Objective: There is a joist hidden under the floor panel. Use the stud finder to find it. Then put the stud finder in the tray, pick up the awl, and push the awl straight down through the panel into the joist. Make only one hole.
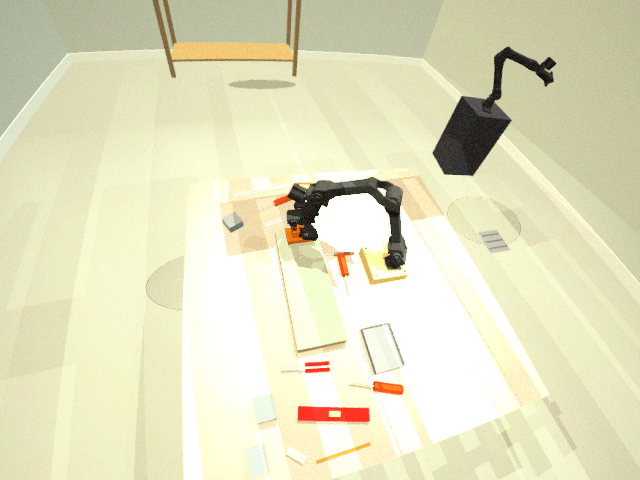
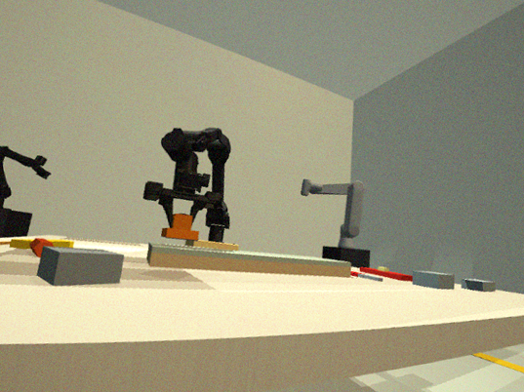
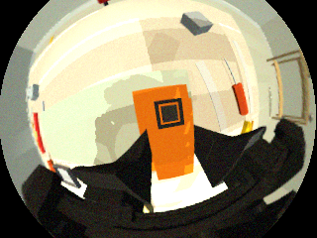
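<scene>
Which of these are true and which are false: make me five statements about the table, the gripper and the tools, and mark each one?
1. The gripper is closed on the orange stud finder. True.
2. The stud finder is lying in the tray. False: it is between the gripper's fingers, at one end of the panel.
3. The red level lies on the table. True.
4. The arm's base stands on the green panel. False: it stands on a yellowish block beside the panel.
5. The pencil lies across the panel. False: it lies on the table, beyond the level from the panel.
</scene>
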Available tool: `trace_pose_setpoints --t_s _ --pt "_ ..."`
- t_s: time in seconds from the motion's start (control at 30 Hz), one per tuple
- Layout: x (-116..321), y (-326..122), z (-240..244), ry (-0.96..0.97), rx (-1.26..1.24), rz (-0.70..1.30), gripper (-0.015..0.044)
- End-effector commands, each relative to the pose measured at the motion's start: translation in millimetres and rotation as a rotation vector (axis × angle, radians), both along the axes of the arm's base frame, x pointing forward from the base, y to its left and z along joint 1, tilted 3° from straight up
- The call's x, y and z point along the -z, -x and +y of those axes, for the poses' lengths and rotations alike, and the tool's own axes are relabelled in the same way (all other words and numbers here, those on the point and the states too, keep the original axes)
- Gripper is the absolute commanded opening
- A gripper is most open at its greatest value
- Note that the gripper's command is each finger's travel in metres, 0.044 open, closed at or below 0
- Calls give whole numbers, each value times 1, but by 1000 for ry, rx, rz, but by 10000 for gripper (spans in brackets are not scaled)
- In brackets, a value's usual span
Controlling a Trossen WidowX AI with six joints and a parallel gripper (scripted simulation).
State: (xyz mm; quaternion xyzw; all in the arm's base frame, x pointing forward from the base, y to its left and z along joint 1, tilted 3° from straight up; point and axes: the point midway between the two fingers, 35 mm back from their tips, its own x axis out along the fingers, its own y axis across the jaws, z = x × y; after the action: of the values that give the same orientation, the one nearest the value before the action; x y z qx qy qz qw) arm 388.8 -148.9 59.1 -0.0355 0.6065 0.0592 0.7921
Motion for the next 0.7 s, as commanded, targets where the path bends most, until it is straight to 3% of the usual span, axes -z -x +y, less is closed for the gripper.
trace_pose_setpoints --t_s 0.0,0.67 --pt "4 0 -1 5 6 -2 0" --pt "20 3 19 3 6 -2 0"
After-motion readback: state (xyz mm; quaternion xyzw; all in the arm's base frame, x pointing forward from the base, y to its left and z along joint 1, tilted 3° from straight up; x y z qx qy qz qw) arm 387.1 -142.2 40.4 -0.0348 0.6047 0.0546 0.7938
